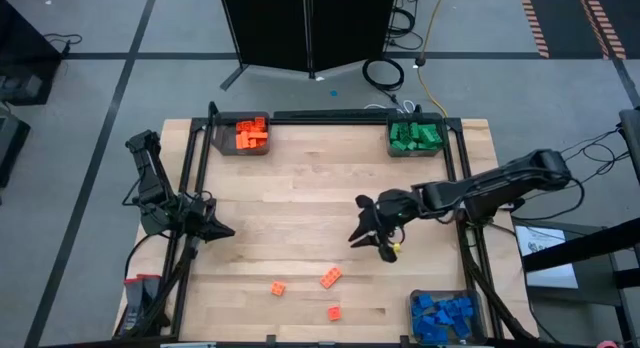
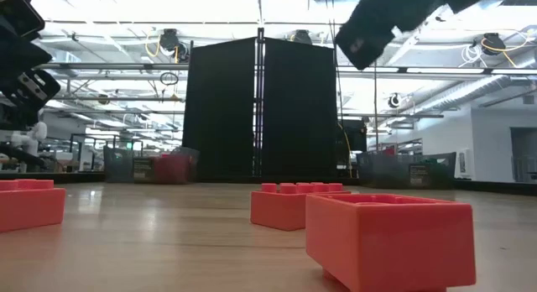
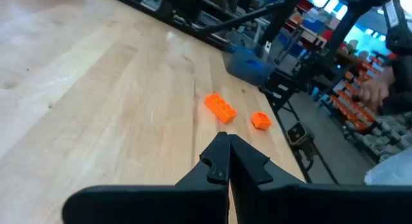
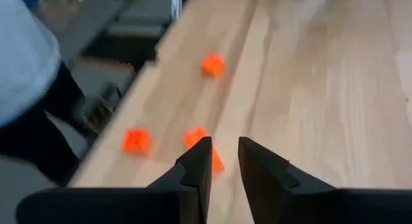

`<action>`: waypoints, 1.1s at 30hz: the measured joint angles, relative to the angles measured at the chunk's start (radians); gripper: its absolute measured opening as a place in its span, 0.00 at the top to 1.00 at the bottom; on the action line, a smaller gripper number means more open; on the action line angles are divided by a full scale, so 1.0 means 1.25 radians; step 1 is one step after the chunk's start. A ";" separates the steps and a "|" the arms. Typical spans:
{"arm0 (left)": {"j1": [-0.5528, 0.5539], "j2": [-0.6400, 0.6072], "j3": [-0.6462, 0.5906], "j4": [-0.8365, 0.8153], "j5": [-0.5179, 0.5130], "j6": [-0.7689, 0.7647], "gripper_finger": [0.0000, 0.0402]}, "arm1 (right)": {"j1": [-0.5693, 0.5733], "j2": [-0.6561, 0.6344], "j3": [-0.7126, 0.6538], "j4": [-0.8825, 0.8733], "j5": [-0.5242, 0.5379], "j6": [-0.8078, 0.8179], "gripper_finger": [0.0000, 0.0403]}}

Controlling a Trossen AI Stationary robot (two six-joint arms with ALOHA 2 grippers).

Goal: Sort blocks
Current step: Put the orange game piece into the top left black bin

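Three orange blocks lie flat on the wooden table near its front edge: one oblong (image 1: 330,278) and two small ones (image 1: 278,287) (image 1: 333,312). They fill the foreground of the low view (image 2: 390,237). My right gripper (image 1: 370,246) hangs above the table right of centre, beyond these blocks. In the right wrist view its fingers (image 4: 224,150) stand a little apart with nothing between them. My left gripper (image 1: 222,230) waits at the table's left edge, shut and empty (image 3: 228,143).
A bin of orange blocks (image 1: 245,136) stands at the far left and a bin of green blocks (image 1: 415,136) at the far right. A bin of blue blocks (image 1: 443,316) stands at the near right corner. A person (image 4: 26,89) stands beyond the near edge.
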 joint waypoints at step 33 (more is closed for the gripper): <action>0.000 0.005 0.000 -0.002 0.001 -0.082 1.00 | 0.055 0.442 0.222 -0.006 -0.142 -0.218 0.15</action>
